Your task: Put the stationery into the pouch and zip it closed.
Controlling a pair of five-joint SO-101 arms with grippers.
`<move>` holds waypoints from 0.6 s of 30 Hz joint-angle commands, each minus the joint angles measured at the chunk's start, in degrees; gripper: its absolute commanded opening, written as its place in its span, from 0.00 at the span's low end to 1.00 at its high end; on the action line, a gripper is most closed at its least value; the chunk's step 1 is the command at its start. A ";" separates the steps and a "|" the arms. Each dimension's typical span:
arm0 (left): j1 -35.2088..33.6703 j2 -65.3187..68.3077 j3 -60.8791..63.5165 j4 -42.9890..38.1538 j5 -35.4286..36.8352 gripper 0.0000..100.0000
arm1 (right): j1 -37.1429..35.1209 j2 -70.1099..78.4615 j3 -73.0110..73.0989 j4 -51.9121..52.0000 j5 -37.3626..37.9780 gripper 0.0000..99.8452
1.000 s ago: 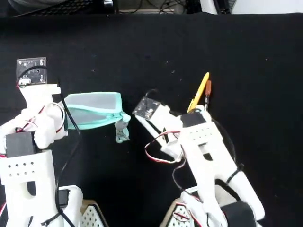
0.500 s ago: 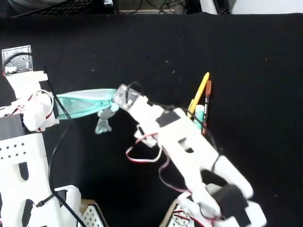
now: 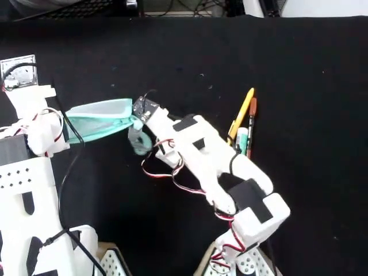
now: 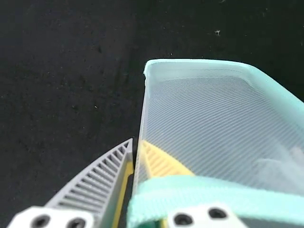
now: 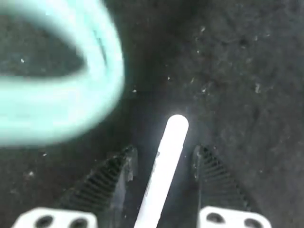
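The pouch (image 3: 100, 118) is clamped by the left end effector (image 4: 136, 142) and a white pen (image 5: 173, 133) is between the open jaws of the right end effector (image 5: 165, 152).

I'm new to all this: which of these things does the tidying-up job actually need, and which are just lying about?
Part of the job: pouch in the left gripper; white pen at the right gripper; yellow pen, orange pen and green-and-white marker on the table.

Just lying about: cables beyond the table's far edge.
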 commanded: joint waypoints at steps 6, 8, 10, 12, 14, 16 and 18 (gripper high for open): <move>-1.19 2.02 1.36 -0.26 0.26 0.03 | 0.88 -0.04 -3.65 -0.18 -0.35 0.02; -1.19 2.02 1.36 -0.26 0.26 0.03 | 2.11 -0.22 -3.82 0.00 -0.35 0.01; -1.19 2.02 1.36 -0.26 0.18 0.03 | 4.13 -1.01 -3.74 0.00 -0.35 0.01; -1.19 2.02 1.36 -0.26 0.18 0.03 | 6.42 -4.00 -2.77 0.26 -0.35 0.01; -1.19 2.02 1.36 -0.26 0.18 0.03 | 8.88 -9.10 -0.92 0.53 -0.35 0.01; -1.10 2.02 1.36 -0.18 0.18 0.03 | 10.37 -16.22 2.07 0.62 -0.35 0.01; -0.92 2.02 1.36 -0.18 0.18 0.03 | 10.64 -24.92 5.93 0.62 -0.35 0.01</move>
